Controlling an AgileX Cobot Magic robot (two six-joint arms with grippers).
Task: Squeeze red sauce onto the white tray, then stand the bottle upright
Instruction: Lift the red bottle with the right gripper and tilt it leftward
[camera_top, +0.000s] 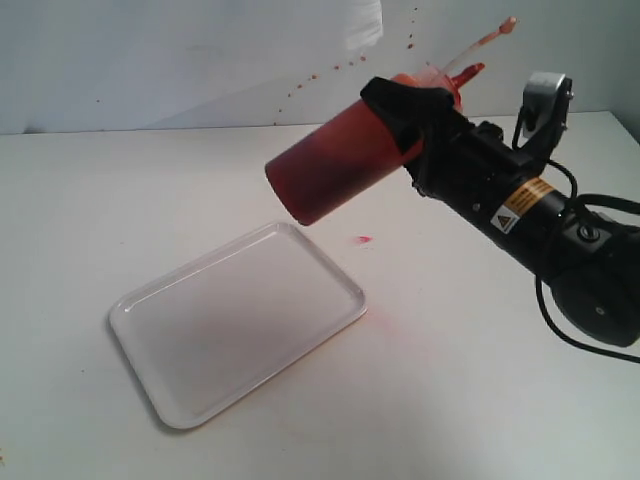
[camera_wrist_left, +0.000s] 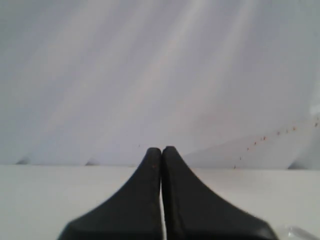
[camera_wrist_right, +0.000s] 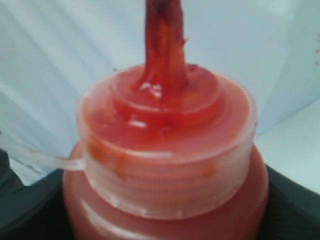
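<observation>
My right gripper (camera_top: 408, 118) is shut on the bottle (camera_top: 338, 166) just below its cap and holds it tilted in the air. The bottle's dark-red base points down-left, over the far corner of the white tray (camera_top: 240, 322); the nozzle points up-right, and the tethered tip cover (camera_top: 508, 24) dangles beyond it. The right wrist view is filled by the clear cap (camera_wrist_right: 165, 145) and the sauce-smeared nozzle (camera_wrist_right: 164, 45). I see no red sauce blob on the tray. My left gripper (camera_wrist_left: 161, 149) is shut on nothing and is out of the exterior view.
A small pinkish-red mark (camera_top: 362, 240) and a faint smear (camera_top: 385, 318) lie on the white table right of the tray. Red specks (camera_top: 310, 76) dot the back wall. The right arm's black body (camera_top: 560, 250) reaches in from the right edge.
</observation>
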